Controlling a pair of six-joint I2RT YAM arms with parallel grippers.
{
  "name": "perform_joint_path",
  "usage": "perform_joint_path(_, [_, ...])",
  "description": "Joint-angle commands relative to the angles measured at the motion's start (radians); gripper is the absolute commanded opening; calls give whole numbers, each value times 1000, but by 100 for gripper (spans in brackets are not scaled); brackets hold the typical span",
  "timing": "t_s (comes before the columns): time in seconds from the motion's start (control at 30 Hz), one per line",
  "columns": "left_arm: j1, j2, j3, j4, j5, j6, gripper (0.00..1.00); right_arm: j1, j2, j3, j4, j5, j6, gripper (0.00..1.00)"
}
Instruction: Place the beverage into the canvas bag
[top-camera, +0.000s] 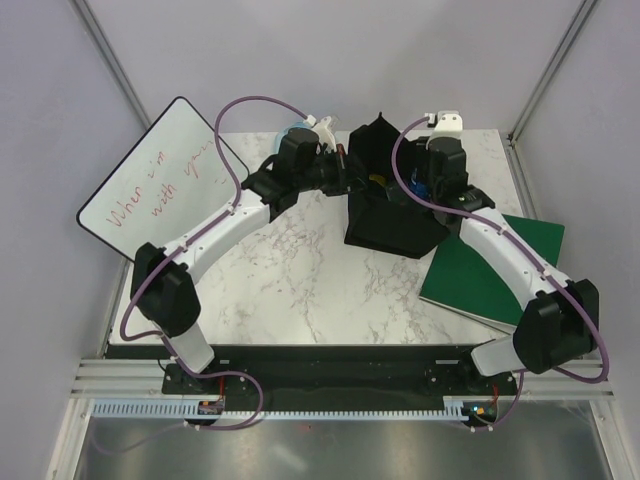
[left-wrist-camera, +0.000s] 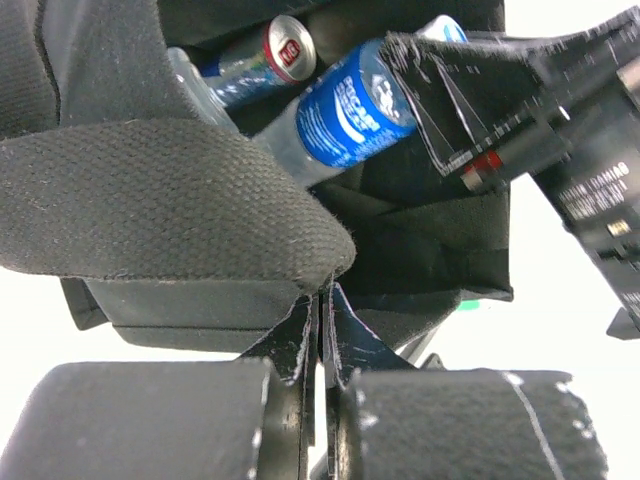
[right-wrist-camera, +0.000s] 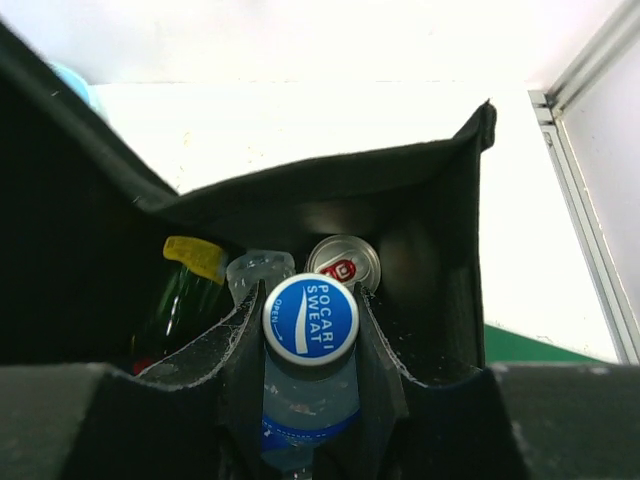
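The black canvas bag (top-camera: 385, 215) stands open at the table's middle back. My left gripper (top-camera: 340, 172) is shut on the bag's left rim, and the left wrist view shows the fabric (left-wrist-camera: 200, 200) pinched between its fingertips (left-wrist-camera: 322, 295). My right gripper (top-camera: 420, 185) is lowered into the bag's mouth and is shut on a clear Pocari Sweat bottle (right-wrist-camera: 310, 318) with a blue cap. The bottle's blue label also shows in the left wrist view (left-wrist-camera: 345, 110). Inside the bag lie a silver can (right-wrist-camera: 343, 262), a green bottle with a yellow cap (right-wrist-camera: 190, 258) and a clear bottle (right-wrist-camera: 258, 268).
A flat green book (top-camera: 490, 265) lies right of the bag, under the right arm. A whiteboard with red writing (top-camera: 160, 180) leans at the left back. A light blue object (top-camera: 295, 130) sits behind the left gripper. Frame posts stand at the back corners.
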Motion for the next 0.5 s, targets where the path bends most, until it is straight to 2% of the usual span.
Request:
perform_joint_path(0.0, [-5, -59, 51, 61, 94, -1, 2, -7, 12, -21, 80, 49, 19, 0])
perform_joint_path(0.13, [-6, -59, 45, 59, 109, -17, 2, -7, 11, 1, 202, 15, -31, 0])
perform_joint_path(0.2, [-6, -59, 46, 56, 111, -18, 2, -7, 14, -1, 329, 13, -68, 0])
perform_joint_path(0.33, [-8, -71, 45, 36, 112, -14, 2, -10, 75, 39, 418, 21, -151, 0])
perform_joint_path(0.47, [-8, -86, 43, -11, 106, 35, 2, -15, 91, 2, 551, 10, -220, 0])
